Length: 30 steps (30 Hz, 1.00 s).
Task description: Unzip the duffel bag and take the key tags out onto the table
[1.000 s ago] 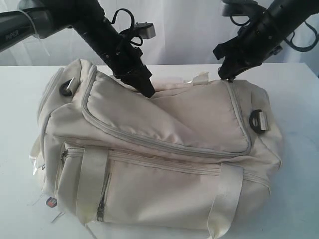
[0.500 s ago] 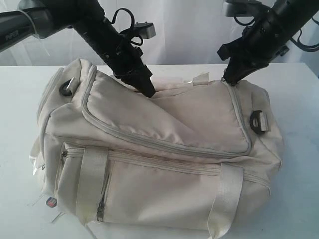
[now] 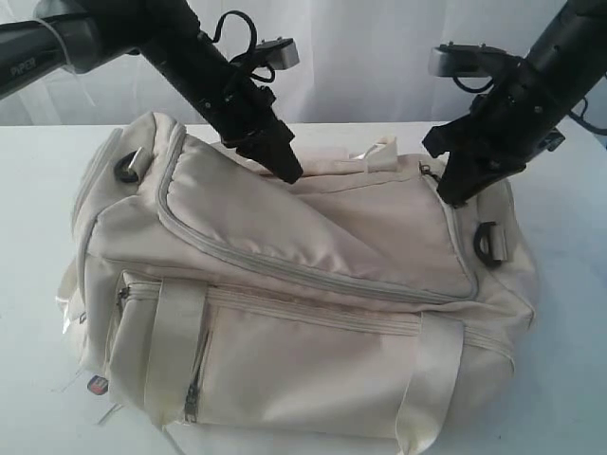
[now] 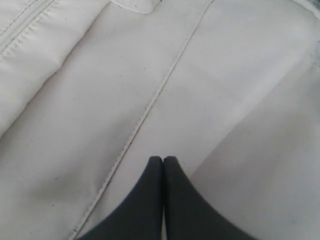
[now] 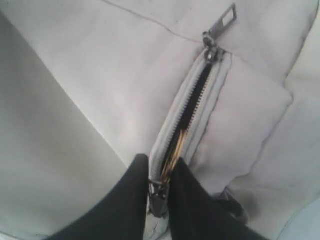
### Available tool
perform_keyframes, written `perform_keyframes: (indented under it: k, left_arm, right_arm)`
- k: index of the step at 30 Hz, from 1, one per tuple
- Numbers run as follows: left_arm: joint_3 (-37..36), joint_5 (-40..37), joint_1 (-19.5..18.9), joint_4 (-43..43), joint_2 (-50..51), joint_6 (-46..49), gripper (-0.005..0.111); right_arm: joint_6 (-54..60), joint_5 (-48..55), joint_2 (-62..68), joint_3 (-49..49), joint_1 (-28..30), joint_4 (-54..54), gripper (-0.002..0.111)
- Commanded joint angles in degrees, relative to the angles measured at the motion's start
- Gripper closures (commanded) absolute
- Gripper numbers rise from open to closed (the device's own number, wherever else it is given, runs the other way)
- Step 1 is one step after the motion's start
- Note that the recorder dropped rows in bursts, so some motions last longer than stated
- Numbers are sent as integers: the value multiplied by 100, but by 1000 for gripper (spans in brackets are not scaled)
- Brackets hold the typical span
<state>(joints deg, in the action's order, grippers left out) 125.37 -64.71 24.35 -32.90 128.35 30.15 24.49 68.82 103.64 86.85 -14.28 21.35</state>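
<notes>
The cream duffel bag (image 3: 313, 284) lies on the white table (image 3: 569, 284). My left gripper (image 3: 292, 176) is shut and empty, its tips (image 4: 163, 159) pressed on the bag's top panel beside a seam. At the bag's right end my right gripper (image 3: 453, 197) is shut on a grey zipper pull (image 5: 158, 195). From that pull the zipper (image 5: 192, 107) gapes open, dark inside, up to a second slider (image 5: 220, 27). The key tags are hidden.
A black D-ring (image 3: 488, 242) sits just below my right gripper, another (image 3: 128, 166) at the bag's left end. A small red and blue label (image 3: 95, 385) pokes out at the bag's lower left. A white curtain (image 3: 379, 57) hangs behind the table.
My right gripper has moved right and down along the bag's right end with the zipper pull, and the zipper has opened behind it. The left gripper has barely shifted.
</notes>
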Motion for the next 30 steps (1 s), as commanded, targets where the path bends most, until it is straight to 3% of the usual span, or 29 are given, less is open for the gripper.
perform_keyframes:
  k: [1, 30]
  left_arm:
    - [-30, -525, -19, -93, -42, -21, 107]
    - [-30, -525, -19, -299, -42, -12, 107]
  right_arm:
    - [-66, 114, -326, -378, -6, -50, 108]
    - [-98, 114, -1223, -2534, -6, 109, 108]
